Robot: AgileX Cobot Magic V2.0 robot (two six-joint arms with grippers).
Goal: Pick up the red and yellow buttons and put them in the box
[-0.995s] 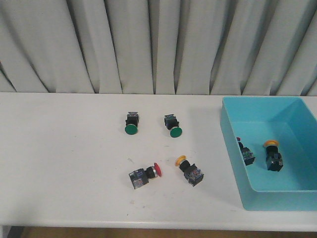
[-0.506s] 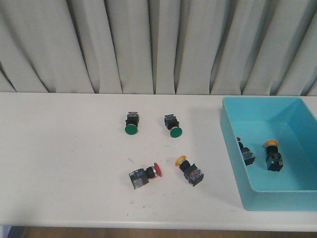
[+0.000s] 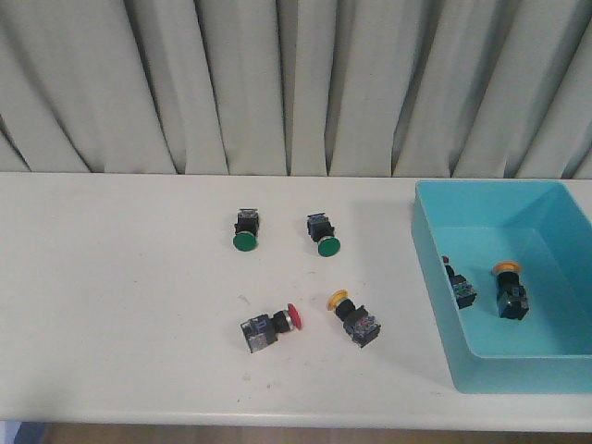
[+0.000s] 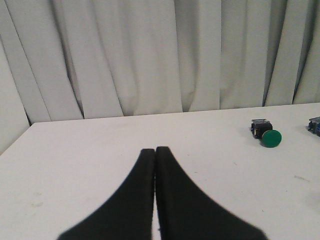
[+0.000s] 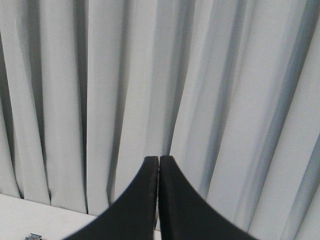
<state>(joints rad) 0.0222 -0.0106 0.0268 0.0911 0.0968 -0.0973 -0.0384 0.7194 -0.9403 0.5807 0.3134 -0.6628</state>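
A red button [image 3: 271,325] and a yellow button [image 3: 354,316] lie on their sides on the white table near its front. The turquoise box [image 3: 435,268] stands at the right and holds a red button [image 3: 459,284] and a yellow button [image 3: 509,288]. Neither gripper shows in the front view. My left gripper [image 4: 155,150] is shut and empty, well above the height of the table top. My right gripper [image 5: 159,159] is shut and empty, raised and facing the curtain.
Two green buttons [image 3: 245,229] [image 3: 323,235] lie mid-table behind the red and yellow ones; one shows in the left wrist view [image 4: 266,133]. A grey curtain [image 3: 277,83] hangs behind the table. The table's front edge runs along the bottom of the front view.
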